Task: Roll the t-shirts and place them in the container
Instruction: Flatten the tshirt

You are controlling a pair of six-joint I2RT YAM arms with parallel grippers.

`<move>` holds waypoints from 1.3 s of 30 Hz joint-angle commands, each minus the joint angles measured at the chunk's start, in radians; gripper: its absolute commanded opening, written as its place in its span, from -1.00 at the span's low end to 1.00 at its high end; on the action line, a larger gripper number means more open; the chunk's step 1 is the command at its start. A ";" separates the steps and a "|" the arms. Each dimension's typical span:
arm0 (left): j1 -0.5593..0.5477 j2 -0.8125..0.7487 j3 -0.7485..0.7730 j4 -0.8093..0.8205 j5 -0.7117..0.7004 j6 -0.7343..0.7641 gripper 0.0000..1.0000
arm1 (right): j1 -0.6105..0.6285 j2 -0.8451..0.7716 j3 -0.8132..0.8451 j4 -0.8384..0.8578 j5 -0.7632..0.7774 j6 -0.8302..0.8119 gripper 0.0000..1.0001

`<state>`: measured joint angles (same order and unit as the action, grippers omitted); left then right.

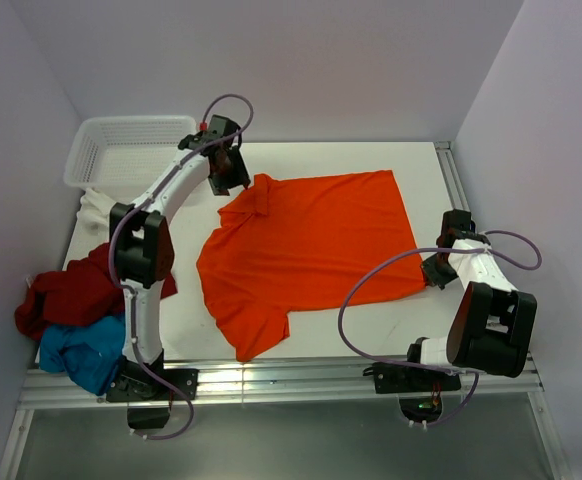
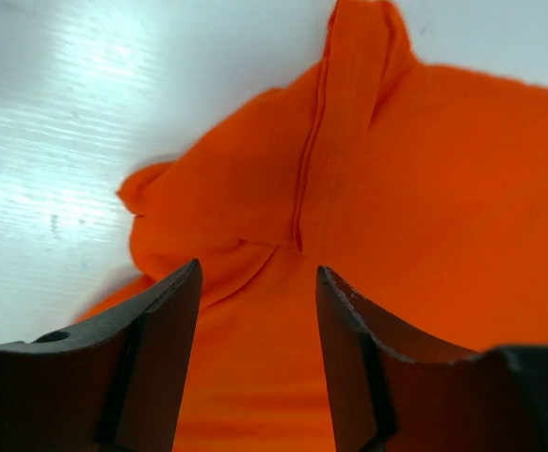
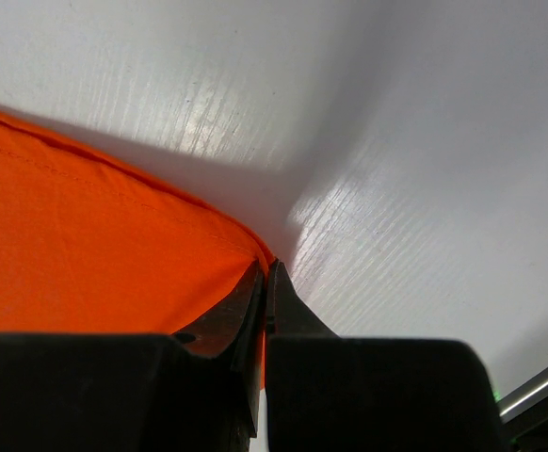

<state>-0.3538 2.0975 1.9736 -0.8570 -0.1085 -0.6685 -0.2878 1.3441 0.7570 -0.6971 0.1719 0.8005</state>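
Closest to the lens, the right jaws are pressed together on the hem of the orange t-shirt (image 3: 86, 254). Only a thin fold of fabric shows between the two black fingers (image 3: 227, 330), which sit low over the white desk (image 3: 396, 141). From above, the right arm (image 1: 486, 270) bends in from the near right corner, and its tip meets the near corner of the hem, close to the right edge of the desk (image 1: 421, 165).

The orange t-shirt (image 1: 311, 250) is spread nearly flat across the middle of the desk. Its small collar points toward the far left corner, its hem runs along the right side, and one sleeve reaches toward the near edge. The left arm (image 1: 166, 195) stretches from the near left corner up to the collar. Its jaws are spread wide and hold nothing. In the wrist view both dark fingers (image 2: 161, 358) frame the collar and placket of the orange t-shirt (image 2: 443, 188), with bare desk (image 2: 67, 94) to the left. I cannot tell whether they touch the cloth.

By the left edge, toward the near corner, a dark red t-shirt (image 1: 66, 295) lies crumpled against a turquoise t-shirt (image 1: 81, 350). A white t-shirt (image 1: 96, 205) is bunched further along that edge, just beside the white perforated basket (image 1: 81, 160) in the far left corner.
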 commanded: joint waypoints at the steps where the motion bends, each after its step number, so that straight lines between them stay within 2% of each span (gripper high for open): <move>1: -0.002 0.042 0.042 0.039 0.101 -0.006 0.13 | 0.004 -0.039 -0.015 -0.012 0.017 -0.007 -1.00; 10: -0.019 0.140 0.053 0.133 0.174 -0.051 0.04 | 0.006 -0.048 -0.031 -0.010 0.017 -0.011 -1.00; 23: -0.053 0.214 0.056 0.130 0.144 -0.083 -0.15 | 0.004 -0.040 -0.031 -0.015 0.025 -0.020 -1.00; 32: -0.053 0.234 0.064 0.116 0.115 -0.085 -0.18 | 0.004 -0.028 -0.030 -0.010 0.024 -0.024 -1.00; 39: -0.053 0.254 0.087 0.078 0.113 -0.102 -0.12 | 0.004 -0.011 -0.025 -0.004 0.024 -0.027 -1.00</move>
<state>-0.4061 2.3375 2.0167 -0.7540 0.0212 -0.7532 -0.2874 1.3277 0.7273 -0.6994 0.1722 0.7868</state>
